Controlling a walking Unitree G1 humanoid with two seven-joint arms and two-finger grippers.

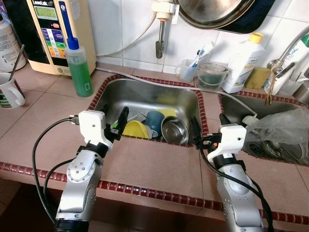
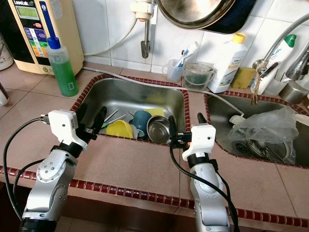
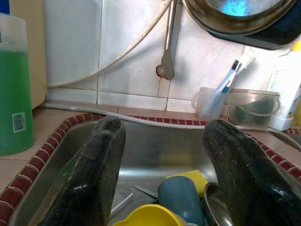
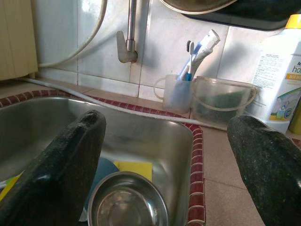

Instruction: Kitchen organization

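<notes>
both tools hover spread wide and empty at the sink's (image 1: 104, 92) near rim, left tool (image 1: 117, 123) above the yellow cup (image 1: 134, 129), right tool (image 1: 208, 126) beside the steel bowl (image 1: 174, 130).

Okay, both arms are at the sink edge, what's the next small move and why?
Probably ease the right end effector forward and down toward the round stainless steel bowl. Its fingers are open and nothing is held, and the right wrist view shows the bowl just ahead, between the fingers, in the steel sink.
</notes>
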